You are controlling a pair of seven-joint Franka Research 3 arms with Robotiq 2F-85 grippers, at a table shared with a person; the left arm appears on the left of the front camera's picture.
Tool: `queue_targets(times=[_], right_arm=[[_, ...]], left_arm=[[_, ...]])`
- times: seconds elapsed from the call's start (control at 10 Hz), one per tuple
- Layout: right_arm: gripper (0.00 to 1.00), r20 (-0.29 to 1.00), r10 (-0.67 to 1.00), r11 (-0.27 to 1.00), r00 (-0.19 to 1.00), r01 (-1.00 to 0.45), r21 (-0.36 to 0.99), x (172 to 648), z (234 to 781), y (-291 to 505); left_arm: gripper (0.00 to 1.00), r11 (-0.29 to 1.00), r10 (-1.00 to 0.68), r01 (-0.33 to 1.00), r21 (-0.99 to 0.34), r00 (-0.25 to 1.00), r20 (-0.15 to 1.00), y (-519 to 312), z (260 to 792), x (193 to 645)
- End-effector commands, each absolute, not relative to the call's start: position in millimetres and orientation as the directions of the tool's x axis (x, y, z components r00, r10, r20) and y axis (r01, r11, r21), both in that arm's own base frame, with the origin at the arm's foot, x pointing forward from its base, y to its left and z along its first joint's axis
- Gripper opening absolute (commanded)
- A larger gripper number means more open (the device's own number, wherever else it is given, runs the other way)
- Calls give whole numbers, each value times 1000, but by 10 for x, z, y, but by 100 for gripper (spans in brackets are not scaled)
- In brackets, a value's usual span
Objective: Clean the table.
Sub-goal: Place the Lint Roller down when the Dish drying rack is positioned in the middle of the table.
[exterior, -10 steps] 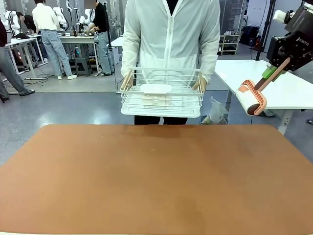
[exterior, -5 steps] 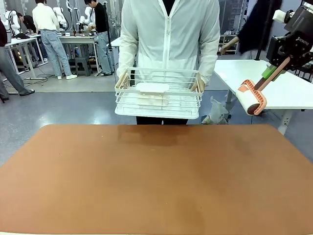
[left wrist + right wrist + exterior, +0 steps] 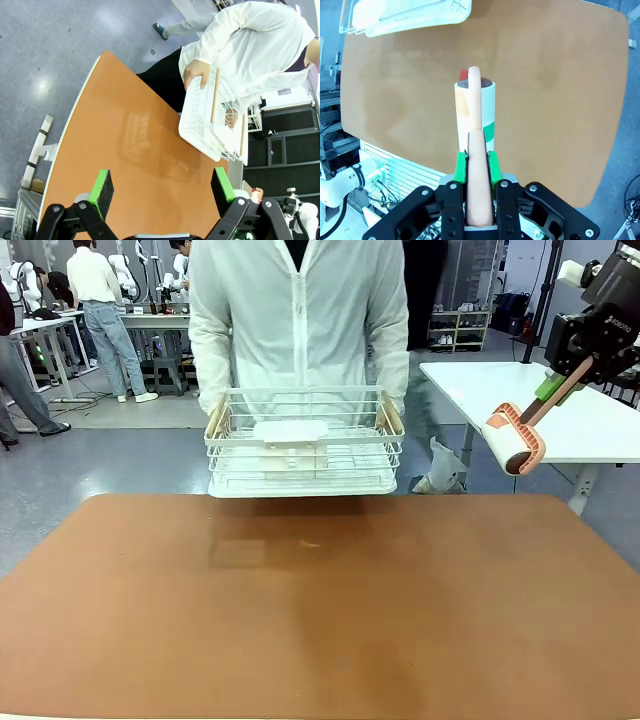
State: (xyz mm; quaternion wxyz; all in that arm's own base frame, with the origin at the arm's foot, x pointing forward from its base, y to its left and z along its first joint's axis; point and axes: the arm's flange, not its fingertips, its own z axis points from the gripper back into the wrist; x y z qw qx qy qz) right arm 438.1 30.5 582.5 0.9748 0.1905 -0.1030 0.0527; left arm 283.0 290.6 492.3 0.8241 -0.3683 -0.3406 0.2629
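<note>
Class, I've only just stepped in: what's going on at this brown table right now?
A person in a white jacket stands at the far edge of the table, holding a white wire basket with both hands just above its top. The right claw is shut on the handle of a lint roller, held up in the air off the table's right side. The left claw is open above the table, holding nothing.

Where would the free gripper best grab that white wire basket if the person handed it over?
Probably the wooden rail along the top rim of the basket, coming from above: it is a straight, slim bar. The left gripper is open; the person's hand holds one end.
</note>
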Motion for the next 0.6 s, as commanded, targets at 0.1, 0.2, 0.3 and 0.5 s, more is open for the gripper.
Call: queue_targets(times=[0.1,0.2,0.3,0.5], right_arm=[[21,205,47,930,978,-117,349,4384,5890,332],[21,205,47,930,978,-117,349,4384,5890,332],[21,205,47,930,978,-117,349,4384,5890,332],[21,205,47,930,978,-117,349,4384,5890,332]], left_arm=[[100,590,676,-148,-794,628,386,2943,4912,2830],[100,590,676,-148,-794,628,386,2943,4912,2830],[100,590,676,-148,-794,628,386,2943,4912,2830],[100,590,676,-148,-794,628,386,2943,4912,2830]])
